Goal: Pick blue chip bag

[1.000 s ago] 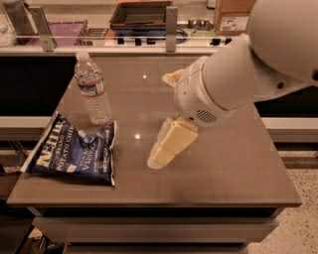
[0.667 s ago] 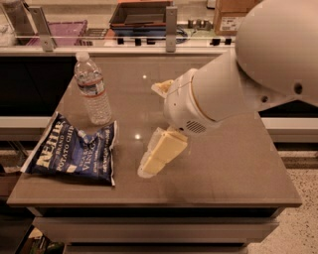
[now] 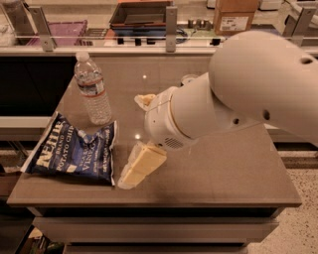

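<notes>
One blue chip bag (image 3: 72, 151) flat on table (image 3: 223, 168), gripper (image 3: 133, 141) just beside it, spread wide, empty

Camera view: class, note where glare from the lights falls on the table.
In the camera view, two small glare spots dot the brown tabletop; one lies by the open cream two-finger gripper, beside the crinkly navy-blue chip bag.

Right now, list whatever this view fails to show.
Camera view:
Claw, open beside the blue chip bag: upper finger mostly hidden by the wrist.
Table right-rear: covered by the arm.
Water bottle label: too blurred to read.
Cardboard box: cut off by top edge.
</notes>
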